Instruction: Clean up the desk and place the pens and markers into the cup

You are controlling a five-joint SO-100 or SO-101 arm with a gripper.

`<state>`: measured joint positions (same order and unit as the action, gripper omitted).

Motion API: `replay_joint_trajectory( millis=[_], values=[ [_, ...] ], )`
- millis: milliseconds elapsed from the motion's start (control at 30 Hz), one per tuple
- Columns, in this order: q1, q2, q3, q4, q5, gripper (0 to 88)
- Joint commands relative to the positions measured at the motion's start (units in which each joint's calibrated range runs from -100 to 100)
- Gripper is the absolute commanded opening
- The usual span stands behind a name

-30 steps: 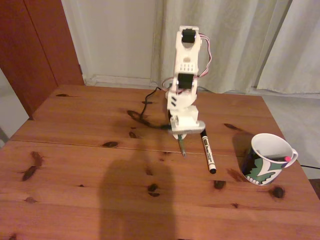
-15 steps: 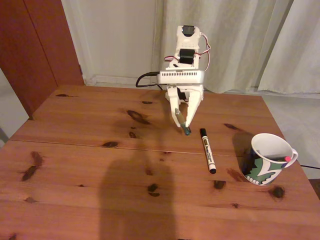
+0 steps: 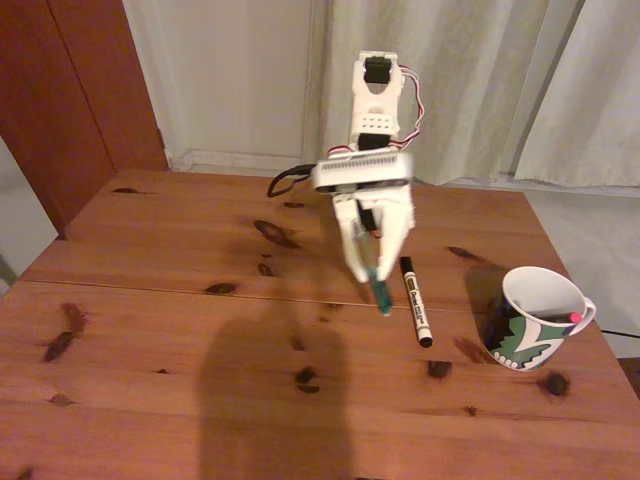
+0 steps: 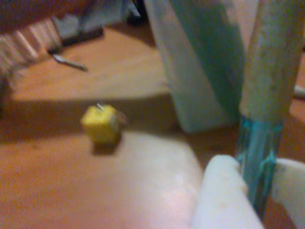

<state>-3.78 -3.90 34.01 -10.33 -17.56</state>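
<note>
Fixed view, pincer (image 3: 375, 268) lifted green pen (image 3: 380, 290) higher, nearer marker (image 3: 416, 301)

White arm standing at the far side of the reddish-brown counter (image 3: 150, 330), gripper (image 3: 374, 268) pointing almost level and clamped on a translucent green pen (image 3: 381, 293) held tilted above the wood. Just right of it, white marker (image 3: 415, 301) lying flat. Farther right, patterned cup (image 3: 534, 318) upright, a pink-tipped pen (image 3: 574, 317) inside.
</note>
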Motion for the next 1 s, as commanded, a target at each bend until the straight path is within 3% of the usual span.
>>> replay_joint_trajectory(
  millis=[0,600,967],
  values=[
    [-2.54,-0.28,-6.69,-2.02,-0.83,0.7],
    [-22.24,-15.01,3.05,-2.10,-0.25,0.5],
    [-24.09,-12.53,6.74,-2.19,-0.78,0.7]
  ],
)
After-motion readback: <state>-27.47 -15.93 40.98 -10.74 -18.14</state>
